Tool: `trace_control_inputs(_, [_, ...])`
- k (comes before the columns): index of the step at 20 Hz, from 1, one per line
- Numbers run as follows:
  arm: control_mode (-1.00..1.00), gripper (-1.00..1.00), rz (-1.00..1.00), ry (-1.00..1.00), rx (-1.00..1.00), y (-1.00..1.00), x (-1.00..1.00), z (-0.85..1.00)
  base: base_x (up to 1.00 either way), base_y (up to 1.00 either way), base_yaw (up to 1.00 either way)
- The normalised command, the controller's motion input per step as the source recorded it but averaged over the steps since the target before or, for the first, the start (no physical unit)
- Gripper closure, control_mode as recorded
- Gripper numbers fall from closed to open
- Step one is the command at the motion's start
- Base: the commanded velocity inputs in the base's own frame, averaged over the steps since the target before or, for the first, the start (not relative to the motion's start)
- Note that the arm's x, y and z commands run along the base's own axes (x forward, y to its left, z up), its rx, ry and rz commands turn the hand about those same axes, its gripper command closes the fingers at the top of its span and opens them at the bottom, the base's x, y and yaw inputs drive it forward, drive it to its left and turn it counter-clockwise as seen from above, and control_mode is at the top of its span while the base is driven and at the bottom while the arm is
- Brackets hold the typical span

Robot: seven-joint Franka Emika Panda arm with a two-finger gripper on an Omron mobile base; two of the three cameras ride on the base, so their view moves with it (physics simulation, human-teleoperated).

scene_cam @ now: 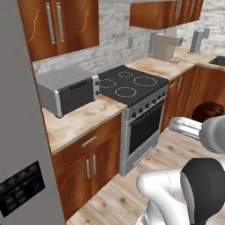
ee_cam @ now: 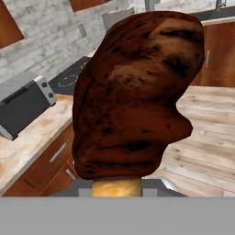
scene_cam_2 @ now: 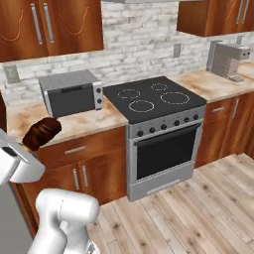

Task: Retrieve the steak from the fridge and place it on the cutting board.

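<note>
- The steak (ee_cam: 135, 96) sits right in front of the hand camera, a dark reddish-brown lump with a pale tan patch at its bottom; it blocks most of what lies behind it.
- The gripper (ee_cam: 117, 186) is closed on the steak; its fingertips show at the bottom of the hand view, holding the pale tan end below the meat.
- In the right base view the steak (scene_cam_2: 41, 133) hangs in the air at the end of the white arm, in front of the front edge of the counter (scene_cam_2: 89, 124) and not touching it; the gripper there is visible at the left edge.
- In the left base view only the top of the steak (scene_cam: 208, 111) peeks out behind the arm, at the right edge.
- The fridge (scene_cam: 19, 154) fills the left side of the left base view, cut off by the frame; its black dispenser panel shows low on the door.
- A grey toaster oven (scene_cam_2: 71, 92) stands on the counter near its back edge, left of the stove (scene_cam_2: 156, 99).
- Further along, past the stove, a grey coffee machine (scene_cam_2: 228, 59) stands at the counter's back edge.
- The far corner holds a sink (scene_cam: 217, 60), barely visible.
</note>
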Motion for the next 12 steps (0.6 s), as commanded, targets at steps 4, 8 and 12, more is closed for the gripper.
trace_control_inputs(4, [1.00,1.00,0.00,0.00,0.00,0.00,0.00,0.00,0.00,-0.24,-0.55])
trace_control_inputs(8, [1.00,1.00,0.00,0.00,0.00,0.00,0.00,0.00,0.00,-0.22,-0.56])
trace_control_inputs(12, [1.00,1.00,0.00,0.00,0.00,0.00,0.00,0.00,0.06,-0.21,-0.56])
